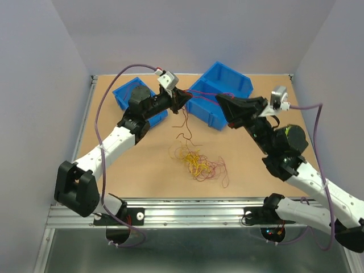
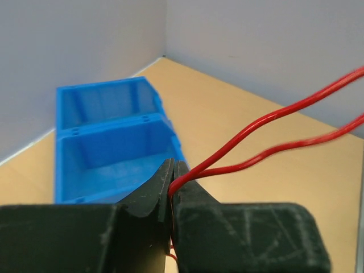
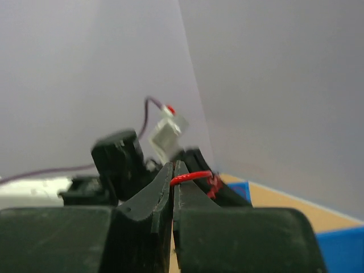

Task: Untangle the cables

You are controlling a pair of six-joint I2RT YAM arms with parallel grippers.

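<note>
**Desk:** Where do the cables lie?

**Photographer:** A loose tangle of thin red, orange and yellow wires [image 1: 196,162] rests on the pale wooden bench [image 1: 142,153], about midway between the side edges and nearer the near edge than the far one. One thin red wire [image 1: 202,95] is raised off the bench and stretches between the two arms, close to the far edge. A darker strand hangs below the left arm's tip toward the tangle.

**Desk:** And the grippers?

**Photographer:** The left gripper [image 2: 172,176] has its black jaws pressed together on the thin red wire, which loops out from between them. The right gripper [image 3: 173,177] pinches the same wire.

**Desk:** Anything else?

**Photographer:** A small blue plastic bin [image 1: 122,94] sits toward the far-left corner, partly behind the left arm. A larger blue plastic bin [image 1: 227,85] stands along the far edge, behind both grippers.
</note>
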